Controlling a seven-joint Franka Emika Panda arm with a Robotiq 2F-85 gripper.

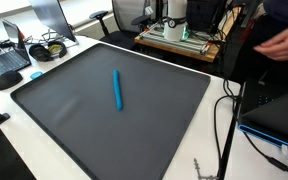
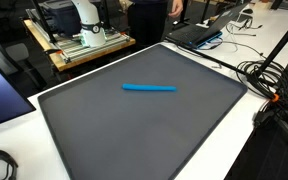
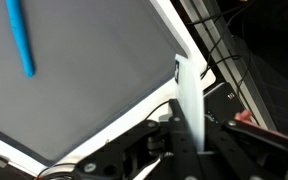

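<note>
While the blue roll of dough or clay [image 1: 117, 89] lies flat near the middle of the grey mat [image 1: 64, 110] on the bench [image 1: 29, 150], the end effector [image 3: 169, 150] is well apart from it, with dark parts and a thin white flat piece showing low in the wrist view. Its jaws are closed right up, and the roll lies free of them.

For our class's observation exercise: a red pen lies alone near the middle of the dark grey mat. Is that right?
No. It is a blue roll of dough or clay, not a red pen, as both exterior views show. It does lie alone near the middle of the dark grey mat.
</note>
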